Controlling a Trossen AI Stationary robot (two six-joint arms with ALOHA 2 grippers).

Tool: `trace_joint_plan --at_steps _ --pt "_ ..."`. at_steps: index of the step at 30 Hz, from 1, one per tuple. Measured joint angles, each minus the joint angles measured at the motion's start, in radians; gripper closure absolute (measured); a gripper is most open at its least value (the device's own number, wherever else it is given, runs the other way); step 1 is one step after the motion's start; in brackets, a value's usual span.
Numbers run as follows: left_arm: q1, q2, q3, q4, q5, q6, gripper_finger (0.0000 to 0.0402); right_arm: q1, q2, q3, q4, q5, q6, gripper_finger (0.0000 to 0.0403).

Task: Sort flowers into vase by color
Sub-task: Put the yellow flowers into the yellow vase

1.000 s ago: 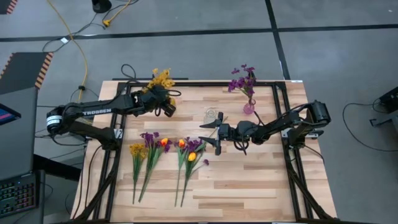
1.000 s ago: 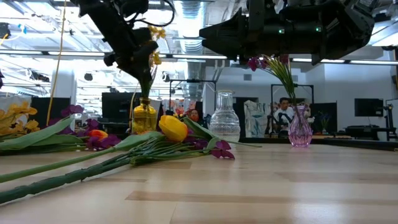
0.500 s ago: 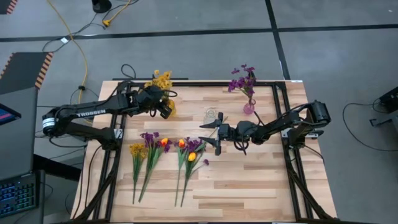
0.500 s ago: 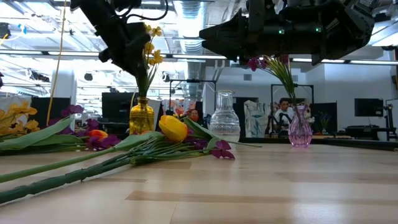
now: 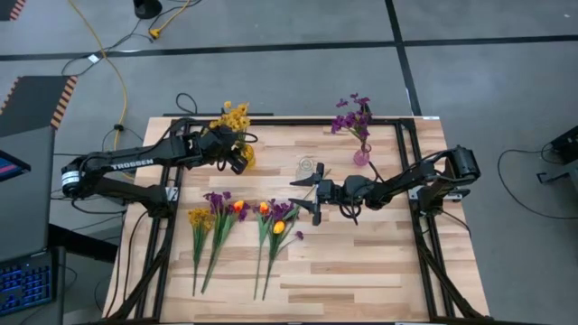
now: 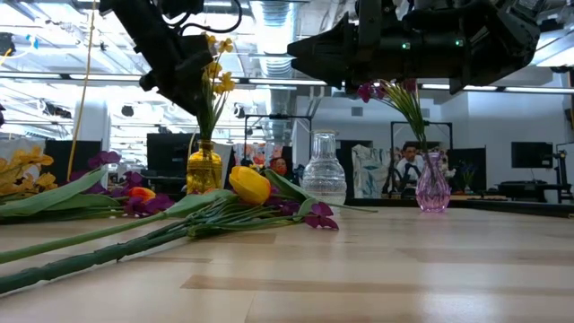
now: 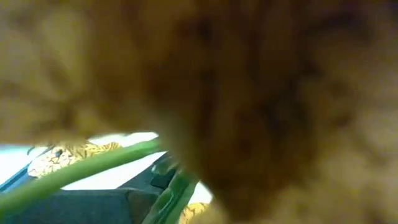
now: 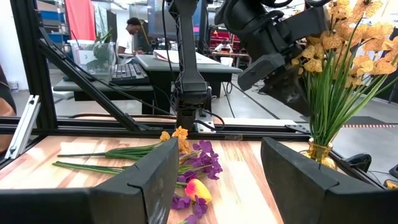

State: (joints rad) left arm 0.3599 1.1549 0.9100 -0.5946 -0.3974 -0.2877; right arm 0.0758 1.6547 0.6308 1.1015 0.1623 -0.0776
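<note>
The left claw (image 5: pixel 237 155) is up by the yellow flowers (image 5: pixel 235 117) in the yellow vase (image 6: pixel 204 168). Its fingers are part open. The right claw (image 5: pixel 301 195) is wide open and holds nothing, just in front of the clear vase (image 6: pixel 324 170). Purple flowers (image 5: pixel 352 115) stand in the pink vase (image 6: pixel 432 186). More flowers (image 5: pixel 242 218) lie on the desk (image 5: pixel 361 262) in front of the yellow vase.

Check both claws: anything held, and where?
Left claw is part open and holds nothing, by the yellow flowers, above the yellow vase. Right claw is open, holding nothing.
</note>
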Motion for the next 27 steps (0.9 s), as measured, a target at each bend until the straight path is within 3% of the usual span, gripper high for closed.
trace_joint_plan --at_steps 7,19,27 --pt "0.000 0.000 0.000 -0.001 0.000 0.011 0.0251 0.000 0.000 0.000 0.000 0.000 0.000 0.0148" --pt "0.000 0.000 0.000 -0.073 -0.006 0.018 0.0176 0.000 0.000 0.000 0.000 0.000 0.000 0.0148" --pt "0.000 0.000 0.000 -0.126 0.102 0.040 0.0174 0.000 0.000 0.000 0.000 0.000 0.000 0.0148"
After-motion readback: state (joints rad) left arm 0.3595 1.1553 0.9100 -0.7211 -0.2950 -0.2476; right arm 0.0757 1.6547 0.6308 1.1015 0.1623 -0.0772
